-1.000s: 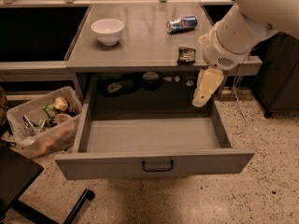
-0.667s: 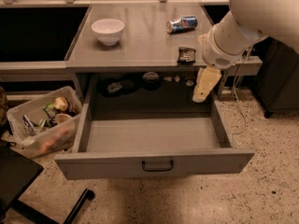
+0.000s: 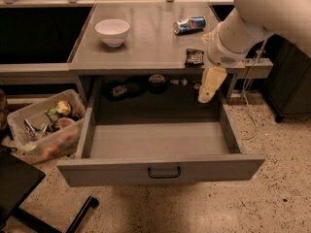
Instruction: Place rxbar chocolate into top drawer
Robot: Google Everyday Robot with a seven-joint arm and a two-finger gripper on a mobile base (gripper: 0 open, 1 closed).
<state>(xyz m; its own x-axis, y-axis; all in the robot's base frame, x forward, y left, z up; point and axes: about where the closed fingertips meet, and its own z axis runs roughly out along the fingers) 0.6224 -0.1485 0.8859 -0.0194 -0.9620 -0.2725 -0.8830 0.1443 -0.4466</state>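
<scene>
The rxbar chocolate (image 3: 194, 57), a small dark wrapper with pale lettering, lies flat on the grey counter (image 3: 146, 47) near its front right edge. The top drawer (image 3: 116, 172) is pulled fully out below the counter; its grey floor is bare and a dark loop handle (image 3: 164, 172) sits at the centre of its front panel. My gripper (image 3: 208, 93), cream-coloured, hangs downward from the white arm just in front of the counter edge, below and slightly right of the rxbar, above the drawer's back right corner. Nothing shows in it.
A white bowl (image 3: 112, 31) and a crushed blue-and-silver can (image 3: 189, 24) sit on the counter. Small dark items (image 3: 158, 83) lie on the shelf behind the drawer. A plastic bin (image 3: 43, 127) of clutter stands on the floor at left, a black chair base (image 3: 19, 183) at lower left.
The arm and gripper have shifted very slightly left and up. The rxbar, the can, the bowl and the drawer have not moved.
</scene>
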